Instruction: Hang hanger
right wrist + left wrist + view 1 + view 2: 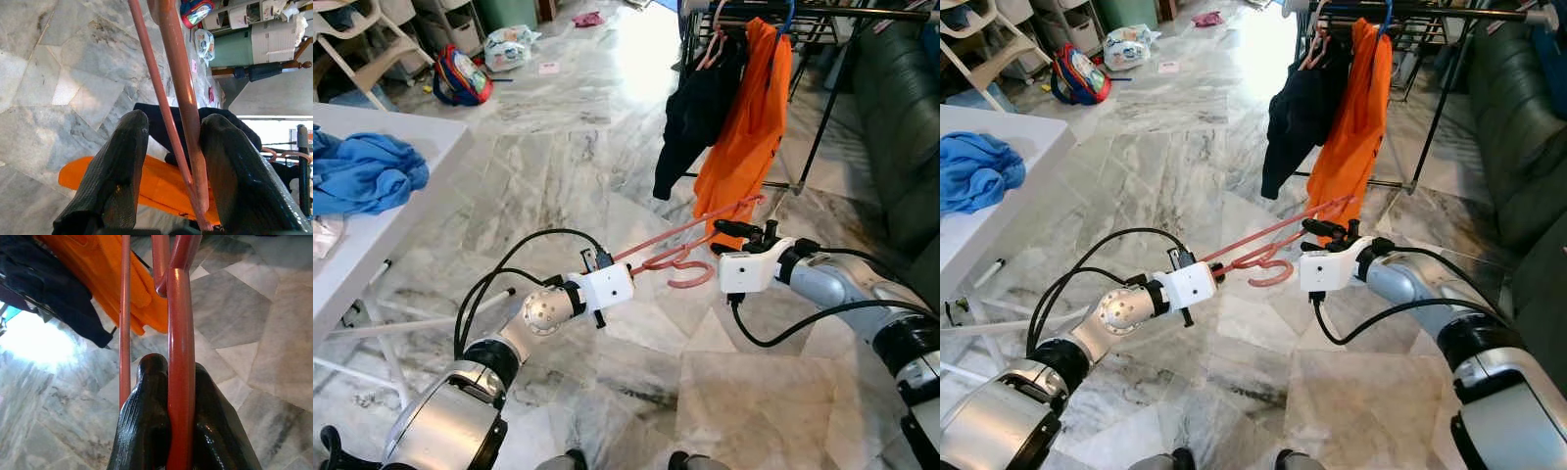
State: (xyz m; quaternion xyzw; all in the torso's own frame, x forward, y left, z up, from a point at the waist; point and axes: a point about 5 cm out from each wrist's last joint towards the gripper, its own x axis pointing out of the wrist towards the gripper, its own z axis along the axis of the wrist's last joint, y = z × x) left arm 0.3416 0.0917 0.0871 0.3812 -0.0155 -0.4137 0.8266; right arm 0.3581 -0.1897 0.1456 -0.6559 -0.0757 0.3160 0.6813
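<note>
A pink-red hanger (680, 233) hangs level between my two grippers, above the marble floor, with its hook (687, 272) curling down in the middle. My left gripper (610, 260) is shut on one end of the hanger; in the left wrist view the bar (180, 357) is pinched between both black fingers. My right gripper (732, 230) is open around the other end. There the thick bar (178, 78) rests against one finger (230, 161) and a gap shows beside the other. Beyond stands the clothes rack (862, 12), with an orange garment (749, 117) and a black one (700, 108) on it.
A white table (406, 211) with a blue cloth (362, 171) stands at my left. A dark green sofa (901, 108) lines the right side. A backpack (462, 76), a bag (509, 44) and a white chair (362, 44) sit far back left.
</note>
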